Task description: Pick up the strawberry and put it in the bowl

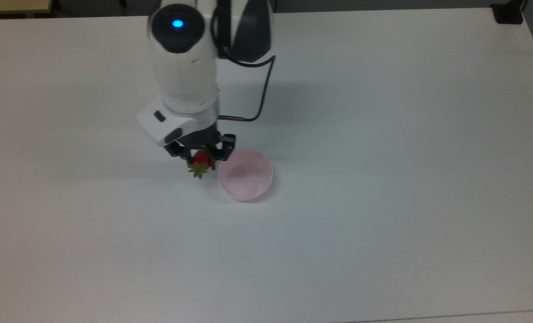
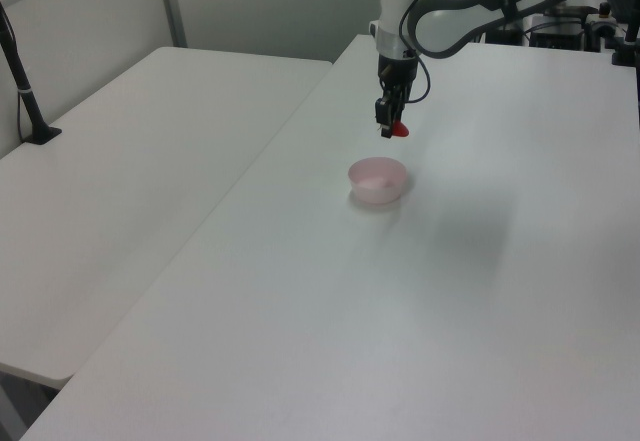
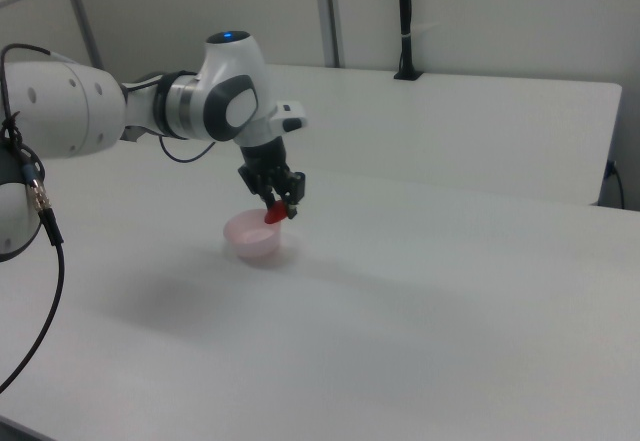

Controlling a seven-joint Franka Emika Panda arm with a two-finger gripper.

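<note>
My gripper is shut on the strawberry, a small red fruit whose green leafy cap points toward the top view's bottom. It hangs in the air just off the top view's left of the pale pink bowl. In the left view the gripper holds the strawberry above the bowl's far rim. The right view shows the strawberry over the bowl, held by the gripper.
The bowl sits on a wide white table. A second white table adjoins it on the left view's left, with a black post on it. A black cable loops beside the wrist.
</note>
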